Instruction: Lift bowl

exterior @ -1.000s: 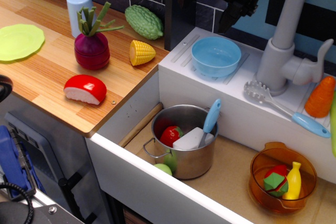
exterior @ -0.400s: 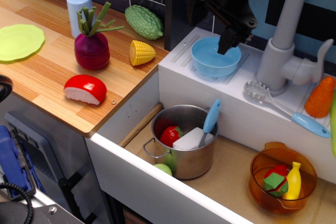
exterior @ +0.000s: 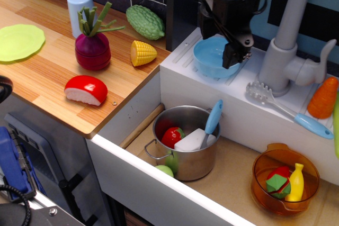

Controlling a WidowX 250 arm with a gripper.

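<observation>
I had dropped the black claw (exterior: 229,56) into the small light-blue plastic bowl (exterior: 212,56); its spread was wide, lift pending.

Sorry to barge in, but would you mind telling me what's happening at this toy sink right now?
The arm's gripper is coming down over the light blue bowl, which sits on the white ledge beside the faucet. One finger reaches over the bowl's right rim; the fingers have not closed on it. The bowl looks not yet lifted. Down in the sink, the steel pot and the orange bowl of toy food sit untouched.
</observation>
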